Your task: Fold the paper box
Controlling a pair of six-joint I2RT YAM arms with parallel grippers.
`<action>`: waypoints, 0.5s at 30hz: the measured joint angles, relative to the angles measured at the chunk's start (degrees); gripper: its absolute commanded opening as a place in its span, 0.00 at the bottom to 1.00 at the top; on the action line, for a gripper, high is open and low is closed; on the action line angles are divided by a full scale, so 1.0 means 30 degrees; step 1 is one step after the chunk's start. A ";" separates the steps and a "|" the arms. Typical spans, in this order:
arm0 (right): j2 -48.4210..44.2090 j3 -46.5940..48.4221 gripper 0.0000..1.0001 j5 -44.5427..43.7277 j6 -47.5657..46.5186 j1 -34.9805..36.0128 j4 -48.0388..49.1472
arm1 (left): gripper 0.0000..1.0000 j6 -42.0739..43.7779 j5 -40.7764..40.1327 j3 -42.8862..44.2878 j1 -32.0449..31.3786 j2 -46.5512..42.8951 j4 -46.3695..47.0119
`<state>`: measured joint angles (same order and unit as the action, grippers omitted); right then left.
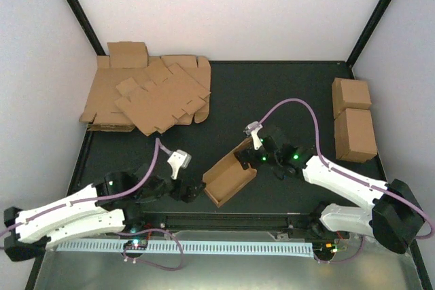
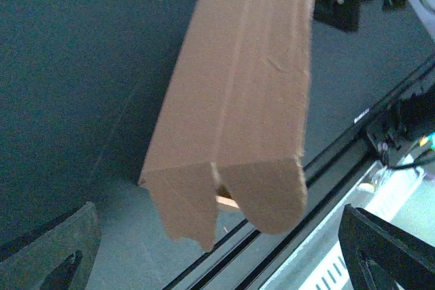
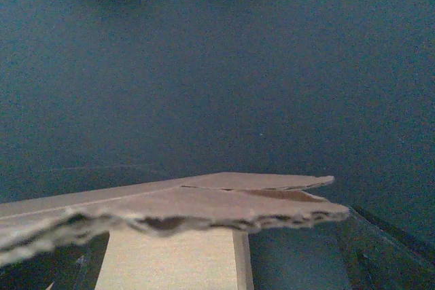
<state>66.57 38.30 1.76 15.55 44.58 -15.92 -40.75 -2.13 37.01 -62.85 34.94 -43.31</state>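
Note:
The paper box [image 1: 230, 174] lies on the dark mat as a long, half-folded open tray, slanting from near left to far right. My left gripper [image 1: 191, 191] is open just off its near-left end. In the left wrist view the fingers [image 2: 58, 252] stand wide apart at the bottom corners, and the box's end flaps [image 2: 231, 195] hang ahead of them, untouched. My right gripper [image 1: 253, 156] is over the box's far-right end. In the right wrist view a cardboard flap edge [image 3: 204, 208] crosses the frame. The dim fingers [image 3: 384, 256] look spread beside it.
A heap of flat cardboard sheets [image 1: 149, 96] lies at the back left. Two folded cardboard cuboids [image 1: 353, 120] stand at the right edge. A black rail [image 1: 231, 222] and a white slotted strip [image 1: 204, 246] run along the near edge. White walls enclose the table.

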 measured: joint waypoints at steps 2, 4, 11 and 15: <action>0.0051 0.0117 0.95 0.0022 -0.0022 0.0007 0.0000 | 0.99 -0.0102 -0.1319 -0.0146 -0.1523 0.0379 0.0481; 0.0051 0.0197 0.95 0.0058 -0.0029 0.0007 0.0007 | 0.99 -0.0146 -0.2805 -0.0131 -0.3111 0.1202 0.0780; 0.0124 0.0408 0.95 0.0146 -0.0029 0.0007 0.0007 | 0.84 -0.0984 -0.5872 0.0488 -0.4328 0.4495 0.0874; 0.0124 0.0408 0.95 0.0138 -0.0022 0.0007 0.0000 | 0.71 -0.1953 -0.6703 0.0678 -0.4328 0.5085 0.1005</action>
<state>66.94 39.53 2.17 15.49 44.60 -15.92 -46.61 -22.24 39.05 -75.83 50.19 -40.29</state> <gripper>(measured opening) 0.950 0.791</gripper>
